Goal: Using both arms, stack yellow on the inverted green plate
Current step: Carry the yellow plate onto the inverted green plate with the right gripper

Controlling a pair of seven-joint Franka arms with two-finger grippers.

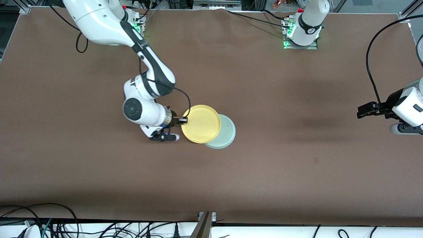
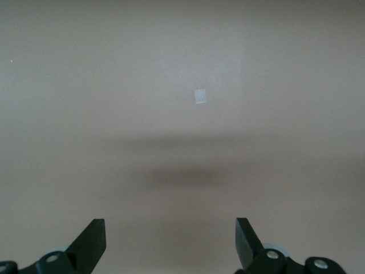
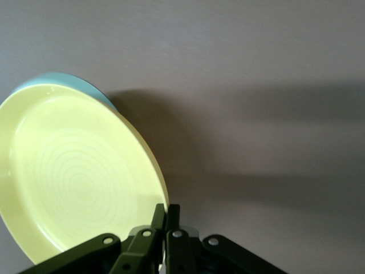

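A brown table [image 1: 264, 158] is filling the front view, with two white robot arms reaching out from bases along its top edge.

Going from the left of that view, the right arm [image 1: 145, 66] is stretching down toward the middle of the table. Its right gripper [image 1: 183, 120] is pinching the rim of the yellow plate [image 1: 201, 123], with the jaws squeezed tight on the thin edge. The right wrist view is showing the two dark fingers [image 3: 171, 220] pressed together on that rim, and the yellow plate [image 3: 74, 177] is tilting, its hollow face with faint rings turned toward the camera.

The yellow plate is hanging partly over the green plate [image 1: 226, 134], covering most of it. The green plate is lying flat on the table near its middle, and only a crescent of it is showing, toward the left arm's end and slightly nearer the front camera. In the right wrist view just a thin sliver of the green plate [image 3: 85, 87] is peeking out past the yellow rim. Whether the two plates are touching cannot be told.

Further right, the left arm [image 1: 409, 105] is waiting at the edge of the view. Its left gripper [image 1: 363, 110] is hovering over bare table with nothing in it. The left wrist view is showing its jaws spread wide, and a small pale mark [image 2: 200, 96] on the table surface.
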